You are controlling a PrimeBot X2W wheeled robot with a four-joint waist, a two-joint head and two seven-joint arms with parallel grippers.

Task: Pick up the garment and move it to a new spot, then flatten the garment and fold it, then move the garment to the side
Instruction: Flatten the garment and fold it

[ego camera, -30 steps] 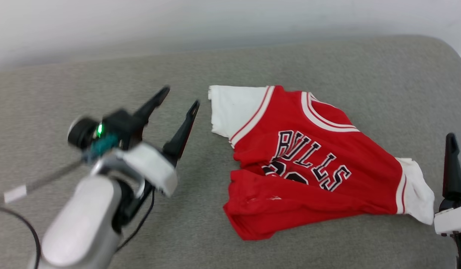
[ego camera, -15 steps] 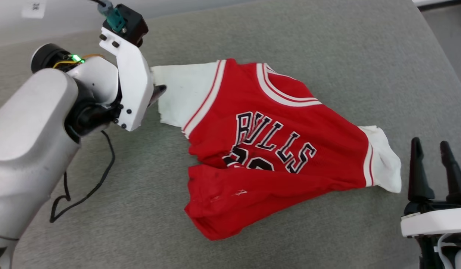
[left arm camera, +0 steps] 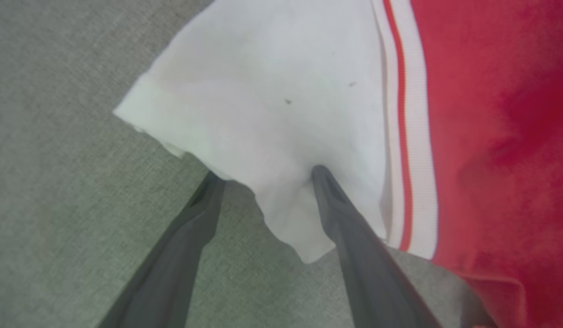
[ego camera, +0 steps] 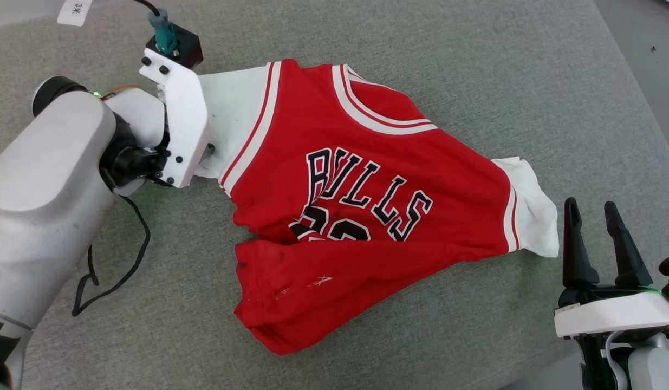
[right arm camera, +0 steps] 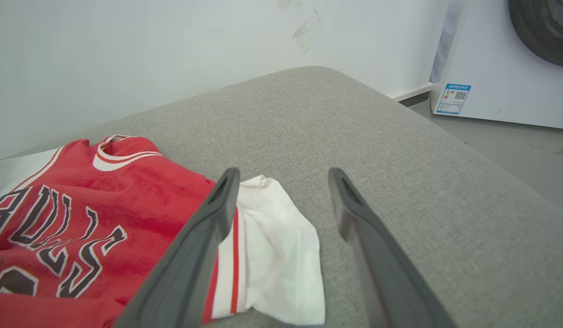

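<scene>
Head looks down from above; wrist views sit nearer (sharing the garment).

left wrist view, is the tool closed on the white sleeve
No, the left tool stands open, one finger pressing into the white sleeve, the other at the sleeve's edge.

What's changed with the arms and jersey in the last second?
The left gripper came down, jaws open, onto the garment's white sleeve; nothing gripped yet. The head view shifted too. The right gripper stays open beside the other sleeve; the garment lies unchanged.
</scene>
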